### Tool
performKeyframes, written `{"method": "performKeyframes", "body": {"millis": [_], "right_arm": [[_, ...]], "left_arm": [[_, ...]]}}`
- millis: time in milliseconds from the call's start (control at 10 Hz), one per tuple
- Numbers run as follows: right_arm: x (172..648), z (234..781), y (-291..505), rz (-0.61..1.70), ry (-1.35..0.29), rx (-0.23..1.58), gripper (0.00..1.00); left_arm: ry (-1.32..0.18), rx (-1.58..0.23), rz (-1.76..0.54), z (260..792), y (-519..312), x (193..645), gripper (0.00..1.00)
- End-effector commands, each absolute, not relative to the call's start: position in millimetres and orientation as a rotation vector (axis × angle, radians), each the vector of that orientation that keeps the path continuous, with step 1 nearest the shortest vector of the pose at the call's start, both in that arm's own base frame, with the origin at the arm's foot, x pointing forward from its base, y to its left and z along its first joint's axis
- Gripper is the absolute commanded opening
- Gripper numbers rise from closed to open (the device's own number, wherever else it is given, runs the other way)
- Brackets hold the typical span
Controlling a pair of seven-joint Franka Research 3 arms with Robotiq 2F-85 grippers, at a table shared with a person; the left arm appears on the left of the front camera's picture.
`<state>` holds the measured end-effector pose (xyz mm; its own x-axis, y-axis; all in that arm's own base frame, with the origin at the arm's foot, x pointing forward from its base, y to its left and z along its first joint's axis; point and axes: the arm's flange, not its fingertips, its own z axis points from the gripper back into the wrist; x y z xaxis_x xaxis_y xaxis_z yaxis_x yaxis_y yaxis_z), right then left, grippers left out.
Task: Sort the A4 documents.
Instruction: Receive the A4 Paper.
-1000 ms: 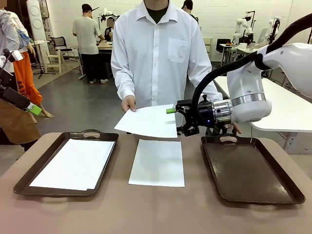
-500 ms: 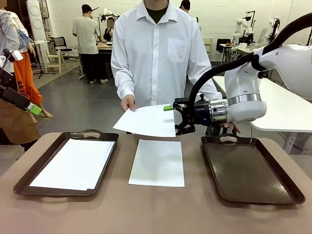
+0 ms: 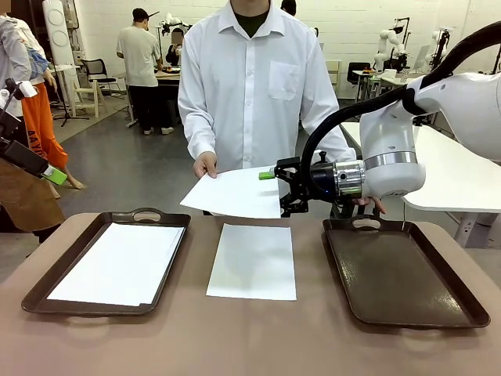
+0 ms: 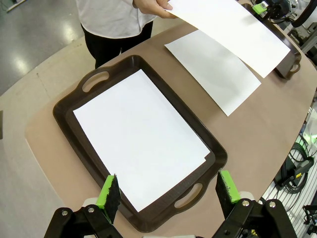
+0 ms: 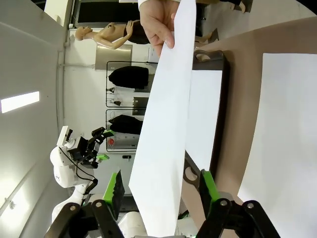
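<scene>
Above the counter (image 3: 250,337), left of the empty tray (image 3: 407,274), the A4 document (image 3: 235,194) hangs from the person's hand (image 3: 206,165), long axis crosswise, pointing from that hand toward the tray. The right pincer (image 3: 278,193) straddles its tray-side short edge, jaws apart, gripping nothing yet; I judge it should close squarely, well onto the paper, before the hand releases. The left pincer (image 4: 168,188), far left of the tray, gapes empty.

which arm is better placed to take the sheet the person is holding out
Right: the right claw straddles an edge of the held sheet, jaws open either side. The left claw hangs open above the left tray, well away.
</scene>
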<state>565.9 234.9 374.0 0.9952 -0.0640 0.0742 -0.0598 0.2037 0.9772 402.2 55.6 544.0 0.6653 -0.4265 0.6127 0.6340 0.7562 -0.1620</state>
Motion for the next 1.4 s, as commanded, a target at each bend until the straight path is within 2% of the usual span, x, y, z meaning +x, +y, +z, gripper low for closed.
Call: {"method": "performKeyframes", "body": {"millis": [0,100,200,300,400,500,600,700,800,900,1000,1100,1300], "right_arm": [[570.6,369.9,242.1,-0.016,-0.102,1.405,0.62],[570.9,368.5,243.0,-0.022,-0.105,1.411,0.67],[569.4,367.1,245.9,-0.030,-0.106,1.417,0.44],[568.6,365.1,247.9,-0.033,-0.108,1.419,0.58],[569.2,363.9,247.6,-0.024,-0.120,1.397,0.26],[569.9,364.1,247.8,-0.022,-0.123,1.398,0.40],[570.0,363.9,248.8,-0.022,-0.123,1.397,0.08],[569.7,363.5,248.8,-0.021,-0.121,1.396,0.40],[569.5,363.0,249.0,-0.019,-0.122,1.389,0.00],[569.3,363.1,249.5,-0.019,-0.126,1.390,0.21],[568.6,362.2,250.0,-0.021,-0.120,1.391,0.00],[567.8,361.9,250.5,-0.022,-0.119,1.390,0.02],[566.8,362.2,251.1,-0.019,-0.119,1.388,0.00]], "left_arm": [[-0.584,-0.377,-0.625,543.4,55.2,400.9,1.00],[-0.584,-0.377,-0.625,543.4,55.2,400.9,1.00],[-0.584,-0.377,-0.625,543.4,55.2,400.9,1.00],[-0.584,-0.377,-0.625,543.4,55.2,400.9,1.00],[-0.584,-0.377,-0.625,543.4,55.2,400.9,1.00],[-0.584,-0.377,-0.625,543.4,55.2,400.9,1.00],[-0.584,-0.377,-0.625,543.4,55.2,400.9,1.00],[-0.584,-0.377,-0.625,543.4,55.2,400.9,1.00],[-0.584,-0.377,-0.625,543.4,55.2,400.9,1.00],[-0.584,-0.377,-0.625,543.4,55.2,400.9,1.00],[-0.584,-0.377,-0.625,543.4,55.2,400.9,1.00],[-0.584,-0.377,-0.625,543.4,55.2,400.9,1.00],[-0.584,-0.377,-0.625,543.4,55.2,400.9,1.00]]}}
